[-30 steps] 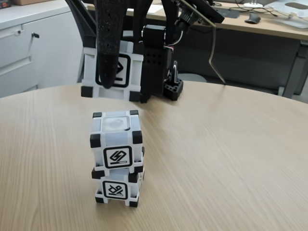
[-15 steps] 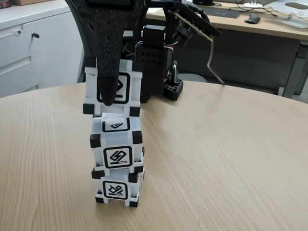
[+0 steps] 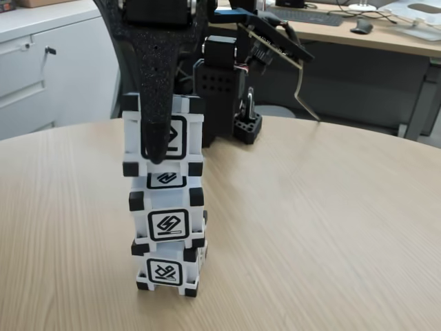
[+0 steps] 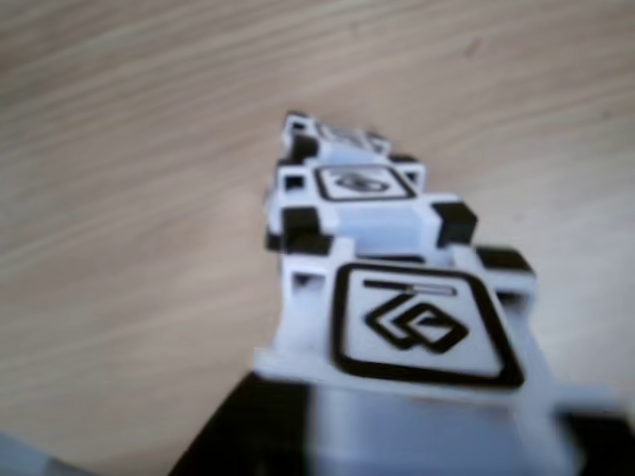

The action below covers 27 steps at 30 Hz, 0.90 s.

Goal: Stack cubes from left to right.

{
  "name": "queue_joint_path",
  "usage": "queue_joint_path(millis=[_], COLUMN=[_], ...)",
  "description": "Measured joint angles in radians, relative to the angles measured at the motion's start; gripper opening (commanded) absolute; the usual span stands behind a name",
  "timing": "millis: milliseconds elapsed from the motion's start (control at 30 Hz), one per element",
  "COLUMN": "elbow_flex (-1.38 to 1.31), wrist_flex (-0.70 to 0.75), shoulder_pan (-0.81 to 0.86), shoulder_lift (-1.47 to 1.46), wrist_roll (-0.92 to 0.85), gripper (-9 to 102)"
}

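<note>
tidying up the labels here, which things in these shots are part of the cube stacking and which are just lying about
Part of the job:
- top cube, in the end effector, just above the stack
- middle cube
- bottom cube
- round wooden table

Just lying about:
- white cabinet
- desk behind with keyboard and mouse

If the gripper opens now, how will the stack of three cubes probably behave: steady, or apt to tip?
Probably steady, if released gently. The top cube, held by the gripper, sits nearly square over the middle cube. The cubes look rigid and flat-faced, so rolling seems unlikely. Still, the stack is tall and narrow on the smooth table, so a sideways nudge could topple it.
</note>
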Motion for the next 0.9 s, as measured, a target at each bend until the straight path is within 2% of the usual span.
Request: queue_joint_path(millis=[233,567,900], elbow_flex=[0.000,0.000,0.051], wrist_flex=[-0.002,-0.002,-0.002], shoulder_pan=[0.000,-0.005,-0.015], shoulder_lift=[0.000,0.000,0.000], wrist_roll=[-0.011,-0.055,-0.014], gripper=[48,49,50])
